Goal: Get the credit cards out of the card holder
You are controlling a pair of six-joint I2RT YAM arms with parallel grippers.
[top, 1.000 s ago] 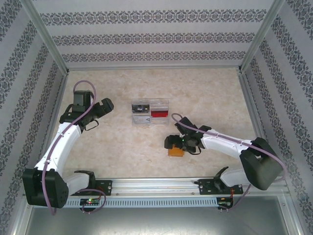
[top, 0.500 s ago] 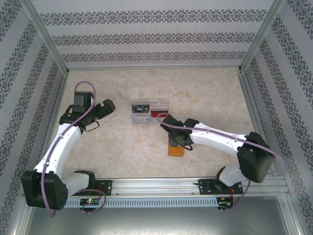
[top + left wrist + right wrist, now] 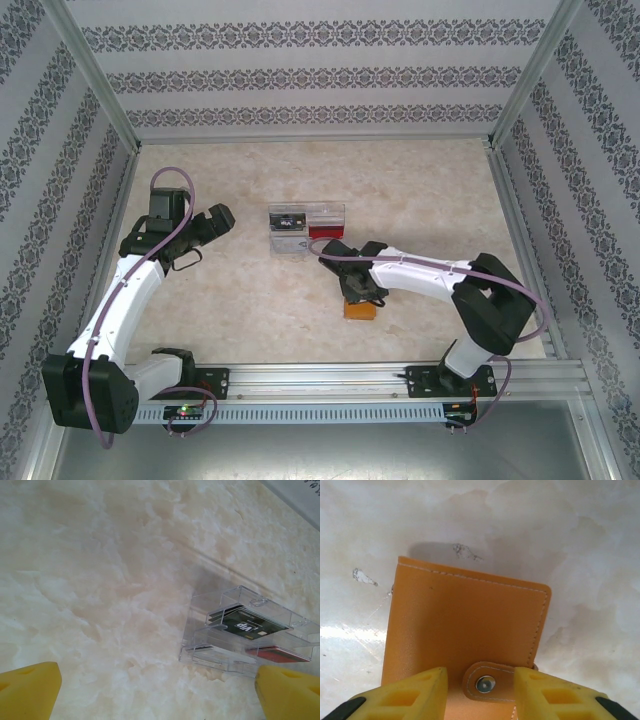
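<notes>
The orange-tan leather folding card holder [image 3: 470, 615] is lying snapped shut on the marble-patterned table [image 3: 580, 540] directly beneath the nearer right gripper [image 3: 481, 676], whose yellow jaws are standing part-open astride its snap tab [image 3: 487, 684], while the left gripper [image 3: 157, 675] is hanging wide open and empty, well apart.

Count on the table: 1 card holder [image 3: 465, 625], 1 clear tray [image 3: 260, 602], 3 credit cards [image 3: 324, 232].
By colour: 1 dark green card [image 3: 250, 626], 1 red card [image 3: 277, 655], 1 pale card [image 3: 212, 650]; any beneath them cannot be told.
</notes>
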